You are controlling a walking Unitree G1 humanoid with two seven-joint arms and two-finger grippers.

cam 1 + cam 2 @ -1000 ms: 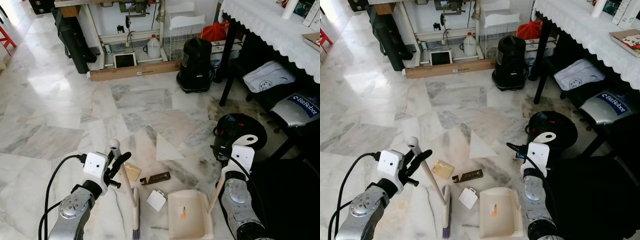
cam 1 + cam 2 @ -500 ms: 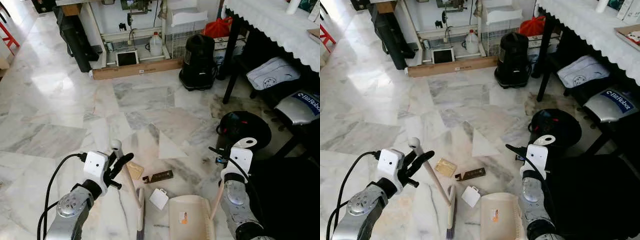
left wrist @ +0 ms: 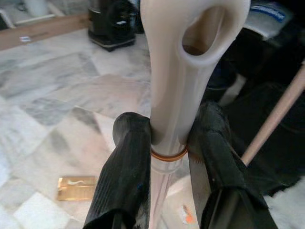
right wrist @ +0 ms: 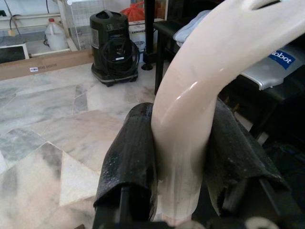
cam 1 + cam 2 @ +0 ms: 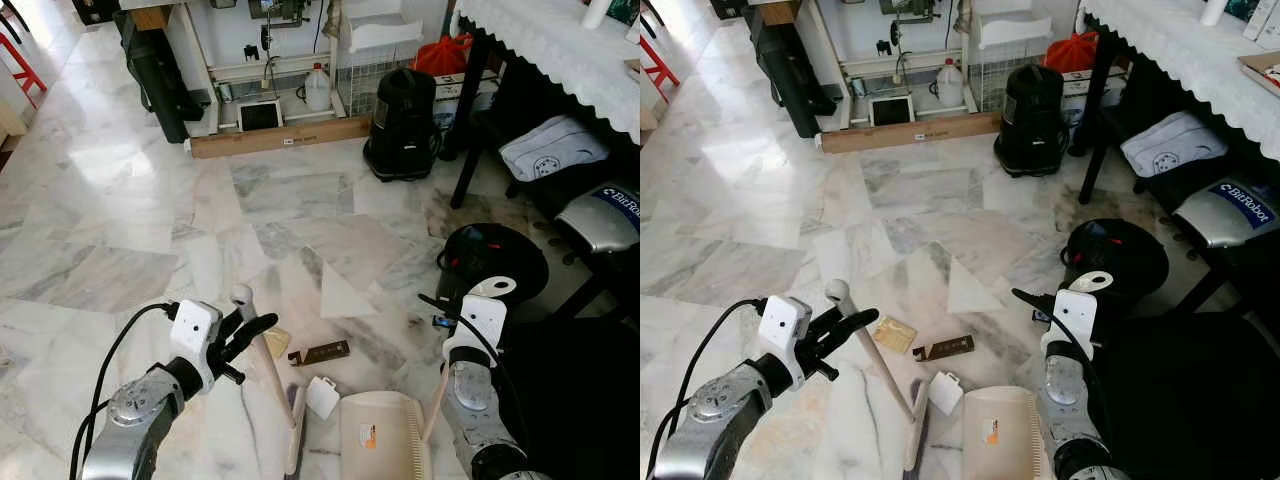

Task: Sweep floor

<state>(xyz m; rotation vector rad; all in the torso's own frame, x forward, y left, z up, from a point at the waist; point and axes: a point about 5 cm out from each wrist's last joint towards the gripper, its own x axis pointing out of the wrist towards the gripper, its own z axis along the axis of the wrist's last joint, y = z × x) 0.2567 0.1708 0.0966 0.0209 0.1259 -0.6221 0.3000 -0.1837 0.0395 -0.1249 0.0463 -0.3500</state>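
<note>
A cream broom (image 5: 268, 375) is held slanting over the marble floor (image 5: 130, 200), its brush end down on the floor beside a cream dustpan (image 5: 378, 437). The left claw (image 3: 169, 143) is pinched on the broom's handle just below the hanging loop at its top, with the left arm bent and raised forward at the lower left. The right claw (image 4: 178, 157) is clamped on the dustpan's curved cream handle, the right arm reaching down close to the body at the lower right.

On the floor in front of the pan lie a white scrap (image 5: 322, 397), a dark brown strip (image 5: 319, 353) and a gold card (image 5: 894, 333), all near each other between broom and pan.

"BitRobot" is read on a silver cushion (image 5: 605, 212) under the cloth-covered tabletop (image 5: 560, 50) at the right. A black round device (image 5: 494, 262) sits just beyond the right arm. Farther off stand a black vacuum cleaner (image 5: 402, 125), a long cardboard box (image 5: 278, 136), a white jug (image 5: 318, 90) and a wire basket (image 5: 362, 70).
</note>
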